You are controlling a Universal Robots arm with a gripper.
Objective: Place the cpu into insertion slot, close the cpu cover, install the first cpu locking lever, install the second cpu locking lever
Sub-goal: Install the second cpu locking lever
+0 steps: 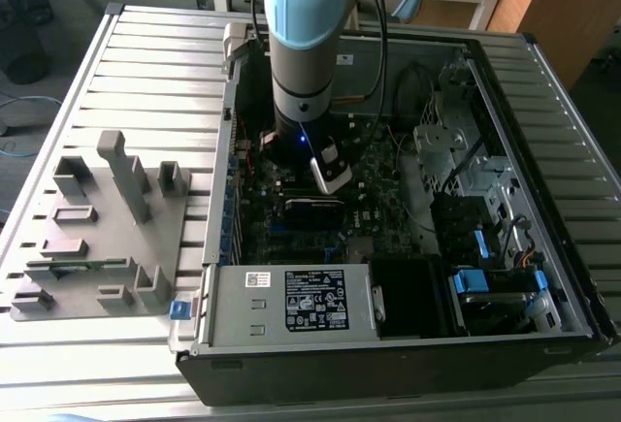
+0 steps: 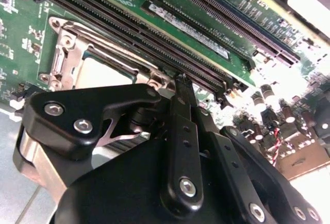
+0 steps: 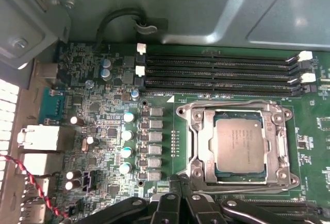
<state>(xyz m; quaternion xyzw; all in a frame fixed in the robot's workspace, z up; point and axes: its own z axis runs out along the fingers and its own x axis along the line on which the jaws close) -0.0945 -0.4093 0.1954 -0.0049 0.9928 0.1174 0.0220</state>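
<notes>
In the first wrist view the cpu [image 3: 240, 144] lies flat in the insertion slot [image 3: 210, 154] on the green board. The silvery cpu cover [image 3: 197, 131] is folded down around it. A thin metal lever [image 3: 232, 104] runs along the socket's edge beside the long memory slots. My gripper [image 3: 180, 201] is shut with nothing seen between its black fingers, and its tips sit close to the corner of the cover. In the second wrist view the gripper [image 2: 178, 80] hangs just past the cover [image 2: 64, 54] and cpu [image 2: 98, 72]. In the exterior view the gripper [image 1: 330, 175] is inside the open computer case.
Long black memory slots [image 3: 216, 72] lie beside the socket. Capacitors [image 3: 126, 152] and red-black wires [image 3: 36, 188] stand nearby. A power supply box [image 1: 291, 301] and a drive cage [image 1: 471, 281] crowd the case. A grey fixture [image 1: 107, 218] stands at the exterior view's left.
</notes>
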